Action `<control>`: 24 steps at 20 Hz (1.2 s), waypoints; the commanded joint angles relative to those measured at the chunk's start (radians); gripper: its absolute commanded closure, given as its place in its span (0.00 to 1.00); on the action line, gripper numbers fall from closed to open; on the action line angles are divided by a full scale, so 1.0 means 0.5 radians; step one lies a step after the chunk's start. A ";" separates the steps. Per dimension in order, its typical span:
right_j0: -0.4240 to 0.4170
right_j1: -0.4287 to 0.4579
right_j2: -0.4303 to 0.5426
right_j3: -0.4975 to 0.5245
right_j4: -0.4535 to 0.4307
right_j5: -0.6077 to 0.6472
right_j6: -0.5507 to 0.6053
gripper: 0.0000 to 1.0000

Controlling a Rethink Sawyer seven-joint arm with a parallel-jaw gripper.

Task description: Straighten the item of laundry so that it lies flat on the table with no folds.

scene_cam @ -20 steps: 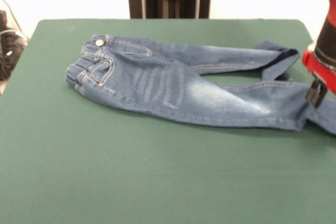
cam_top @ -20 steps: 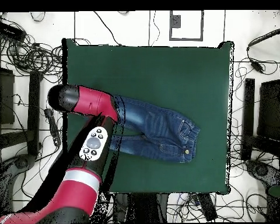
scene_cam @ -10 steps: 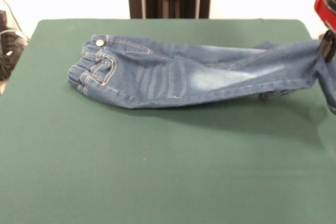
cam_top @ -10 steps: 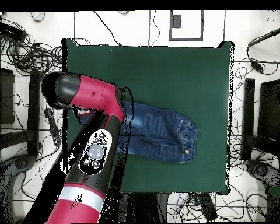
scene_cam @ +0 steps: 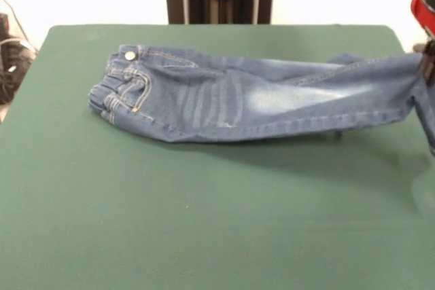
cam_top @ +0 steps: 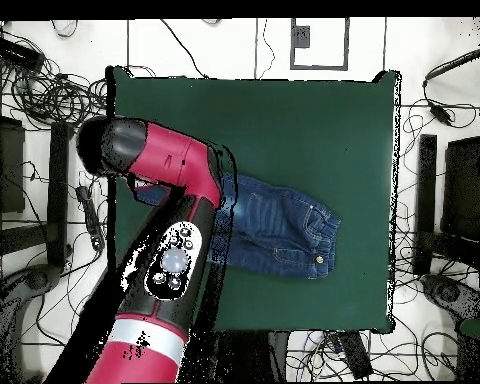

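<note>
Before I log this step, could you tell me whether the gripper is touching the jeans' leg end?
Touching. In the front view the gripper meets the raised leg end of the jeans, which hangs clear above its shadow on the table; the fabric drapes down from it.

Near half of table (scene_cam: 204,236) bare green felt, wide open for passage. Jeans (scene_cam: 224,96) stretch across far half, waistband flat at one end, one leg end raised off felt at other edge beside gripper (scene_cam: 427,66). Overhead: red arm (cam_top: 174,250) blocks one side of table, covering leg ends; far strip beyond jeans open. Cables (cam_top: 44,90) clutter floor around table.
</note>
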 commanded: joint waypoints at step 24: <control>-0.099 0.122 0.500 0.330 0.328 -0.655 0.353 1.00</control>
